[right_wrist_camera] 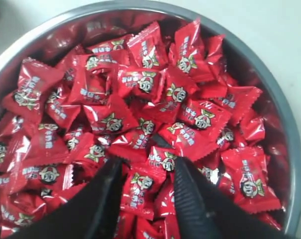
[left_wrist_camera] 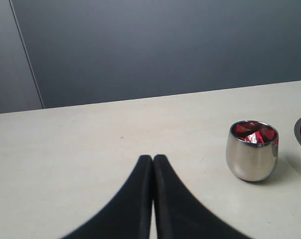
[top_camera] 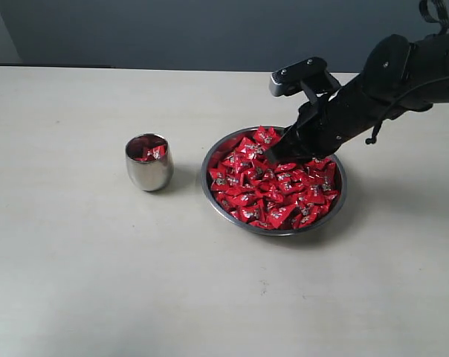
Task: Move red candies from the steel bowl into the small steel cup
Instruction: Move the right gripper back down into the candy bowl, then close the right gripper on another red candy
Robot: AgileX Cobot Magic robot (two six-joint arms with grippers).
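Tons of red candies (top_camera: 273, 186) piled in steel bowl (top_camera: 205, 178), few in small steel cup (top_camera: 149, 169) at left; right pincer (right_wrist_camera: 148, 169) spread, tips just above pile, left pincer (left_wrist_camera: 153, 159) pressed together.

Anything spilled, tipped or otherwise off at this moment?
Nothing stands out. The red candies lie inside the steel bowl or the upright small steel cup; none shows on the table. The right gripper has its jaws open above the pile.
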